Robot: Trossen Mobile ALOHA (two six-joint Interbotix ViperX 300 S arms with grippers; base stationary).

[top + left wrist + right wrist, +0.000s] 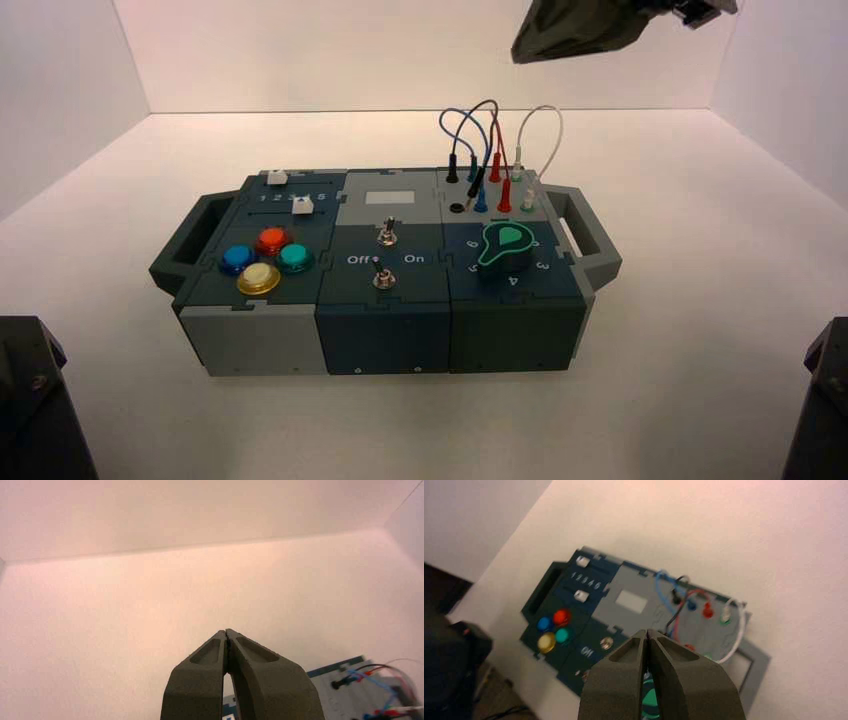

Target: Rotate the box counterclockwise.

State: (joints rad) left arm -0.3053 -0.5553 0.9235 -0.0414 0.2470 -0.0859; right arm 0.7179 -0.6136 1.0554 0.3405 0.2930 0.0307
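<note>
The box [385, 275] is set flat near the middle of the white desk [650, 400], its handles at left and right. The right gripper [648, 633] is held high above the box's far right part, fingers pressed together. The left gripper [227, 632] is likewise closed, clear of the box.

Setting. A plain white desk [420, 430] forms the work surface, enclosed on three sides by flat white walls: a back wall [400, 50], a left wall [50, 80] and a right wall [790, 90], each meeting the desk in a straight seam. Lighting is even and diffuse, with only soft shadows on the surface.
</note>
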